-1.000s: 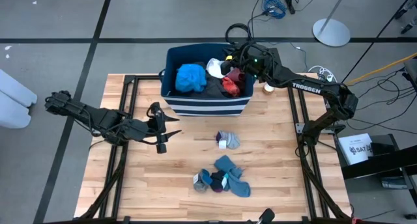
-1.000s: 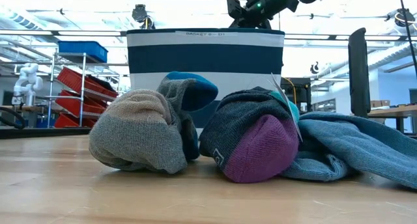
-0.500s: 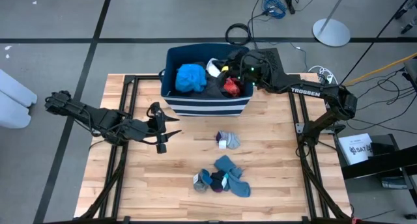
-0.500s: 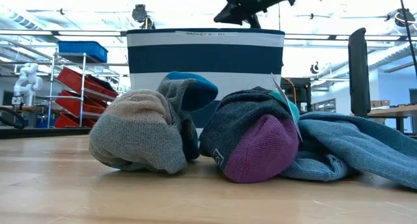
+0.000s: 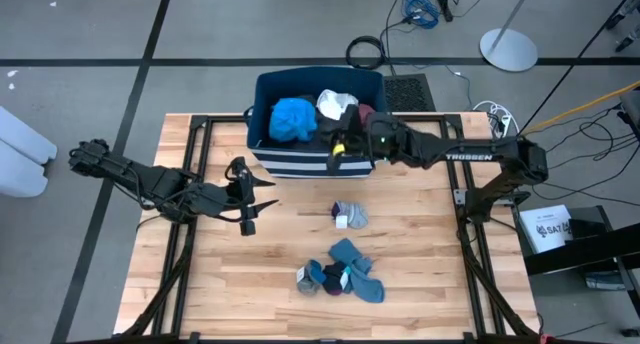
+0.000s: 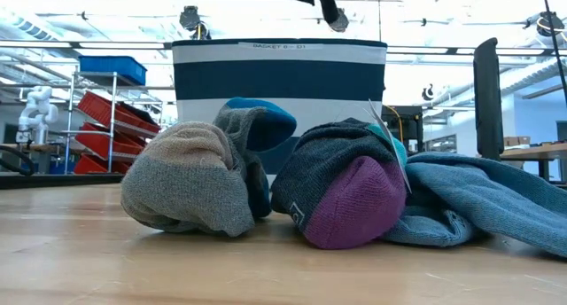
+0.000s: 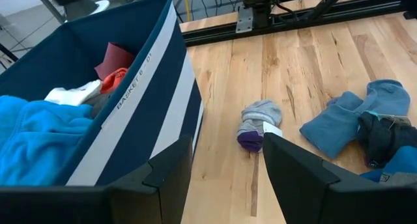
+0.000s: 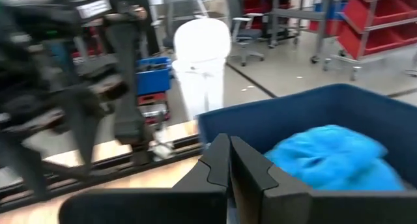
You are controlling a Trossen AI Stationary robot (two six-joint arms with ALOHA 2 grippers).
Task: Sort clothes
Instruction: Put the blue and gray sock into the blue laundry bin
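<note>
The clothes lie in two places. A bright blue top (image 5: 293, 119), a white one (image 5: 335, 104) and a maroon one (image 5: 366, 111) fill the dark blue striped bin (image 5: 300, 166); the left wrist view also shows a red piece (image 7: 115, 78) there. A small grey sock bundle (image 5: 350, 216) and a pile of grey-blue socks (image 5: 345, 271) rest on the table. My right gripper (image 5: 338, 144) hangs shut over the bin's near right part, nothing between its fingers (image 8: 218, 160). My left gripper (image 5: 262, 195) stands open above the table, left of the bin.
Black frame rails (image 5: 190, 184) run along the table's left and right sides. In the low view the sock bundles (image 6: 199, 176) stand in front of the bin (image 6: 279, 74). Bare wood (image 5: 270, 244) lies between my left gripper and the socks.
My right gripper has swung from above the bin's far right corner toward the table's near edge, over the bin's near right part, turning to point more toward the table's left. It has stayed shut. The arm now covers the red piece in the high view.
</note>
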